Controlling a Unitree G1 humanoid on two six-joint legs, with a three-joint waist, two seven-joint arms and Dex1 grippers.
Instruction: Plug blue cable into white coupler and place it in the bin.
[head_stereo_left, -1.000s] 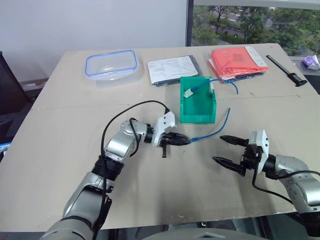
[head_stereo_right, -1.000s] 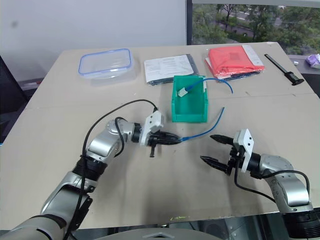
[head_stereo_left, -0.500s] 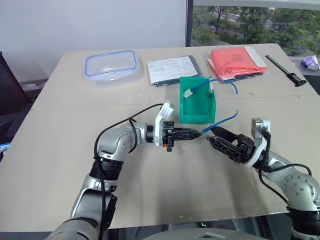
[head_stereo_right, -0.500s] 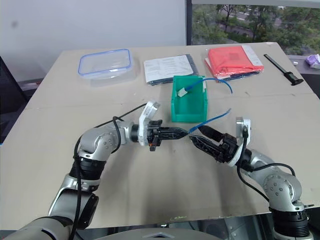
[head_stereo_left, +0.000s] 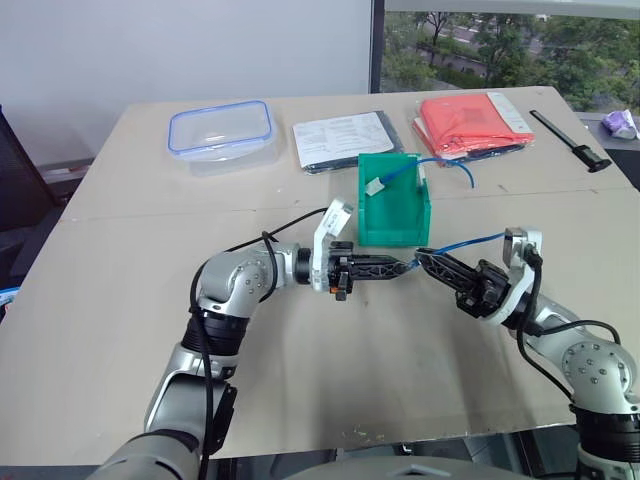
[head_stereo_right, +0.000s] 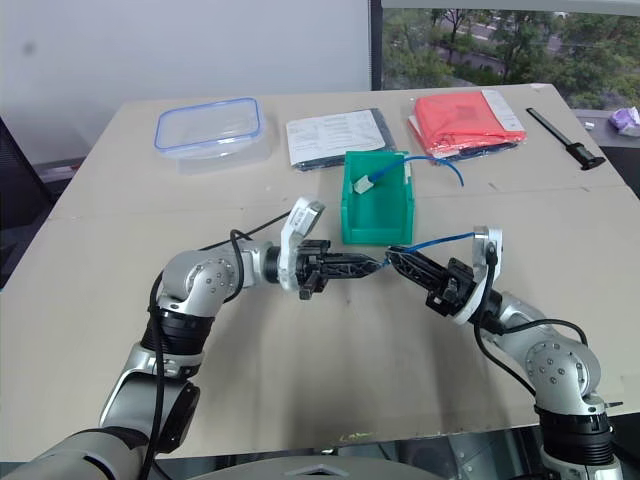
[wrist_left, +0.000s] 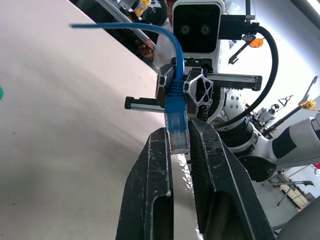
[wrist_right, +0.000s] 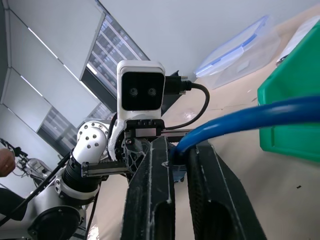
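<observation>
Now both grippers grip the same blue cable (head_stereo_left: 455, 243) above the middle of the table (head_stereo_left: 120, 300), where a second ago only the left gripper (head_stereo_left: 400, 267) held its plug end and the right gripper (head_stereo_left: 426, 262) hung wide apart nearer the front edge. The right gripper has come up and across and clamped down on the cable just behind the clear plug (wrist_left: 178, 137), its tips almost touching the left's. That looks like a handover or a regrip, so that one arm can steady the plug; it is a judgement only.

The free length arches away from the grippers toward the right edge. The green bin (head_stereo_left: 395, 225) stands just behind them, toward the far edge, and already holds a white coupler (head_stereo_left: 377, 186) with a second blue cable (head_stereo_left: 440, 162) plugged in, trailing over its wall. No loose coupler can be made out. The clear blue-rimmed container (head_stereo_left: 222, 131) near the far left corner appears empty.
</observation>
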